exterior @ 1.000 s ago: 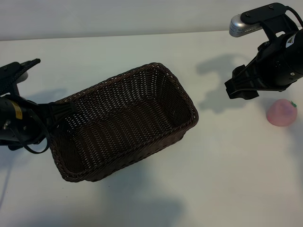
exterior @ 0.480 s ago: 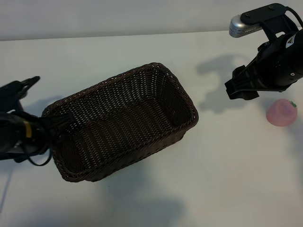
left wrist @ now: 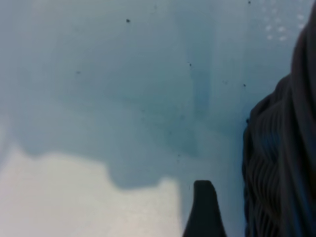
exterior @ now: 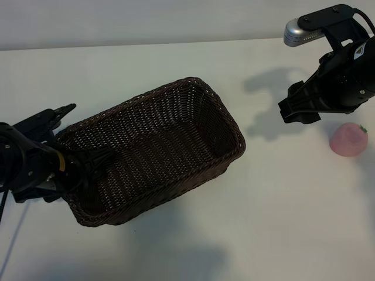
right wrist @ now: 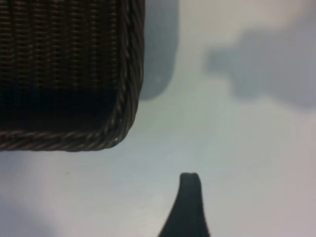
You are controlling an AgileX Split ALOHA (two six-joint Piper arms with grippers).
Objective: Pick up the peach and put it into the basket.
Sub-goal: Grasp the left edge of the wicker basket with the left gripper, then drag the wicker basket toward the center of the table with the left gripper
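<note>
A: Right gripper (exterior: 291,111) hangs above the table (exterior: 281,222), between the basket (exterior: 153,149) and the peach (exterior: 348,139). Fingers spread, nothing between them. Only one fingertip (right wrist: 189,185) shows in its wrist view.

B: Left gripper (exterior: 96,159)?

A: At the basket's near-left end, one finger over the braided rim, jaws apart. Cannot tell from any view whether it is touching the wicker. No grip visible.

B: Peach position?

A: On the table at the far right edge of the exterior view, well apart from the basket, just beside the right arm's black housing. Green leaf points up and to the right.

B: Handling estimate?

A: Judgement only: small, round, probably light. The skin looks matte, so slip seems unlikely, but a round body may roll if nudged from one side. Best hold is across the widest part, fingers on opposite flanks, clear of the leaf. Firmness unknown.

B: What is hidden?

A: Peach is in neither wrist view. Left wrist view shows mostly table shadow, one fingertip (left wrist: 203,207) and a strip of wicker. Basket floor under the left arm is covered.
</note>
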